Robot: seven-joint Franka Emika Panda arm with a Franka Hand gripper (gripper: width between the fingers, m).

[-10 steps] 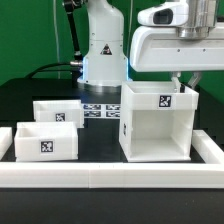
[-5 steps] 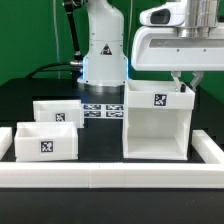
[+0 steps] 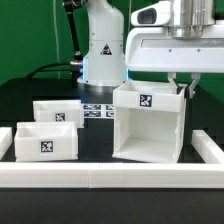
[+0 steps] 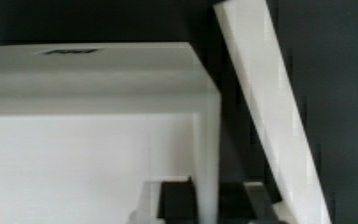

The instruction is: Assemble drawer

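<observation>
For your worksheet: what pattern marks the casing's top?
A black-and-white square tag on the white casing, clearest in the exterior view.

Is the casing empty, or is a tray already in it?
Empty. The casing shows a bare interior; the rear tray and front tray sit outside it.

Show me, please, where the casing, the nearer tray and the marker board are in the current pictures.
casing (image 3: 148, 130): exterior view, middle of its camera-facing side.
nearer tray (image 3: 45, 144): exterior view, its tagged near wall.
marker board (image 3: 100, 110): exterior view, tagged strip showing beside the casing.
</observation>
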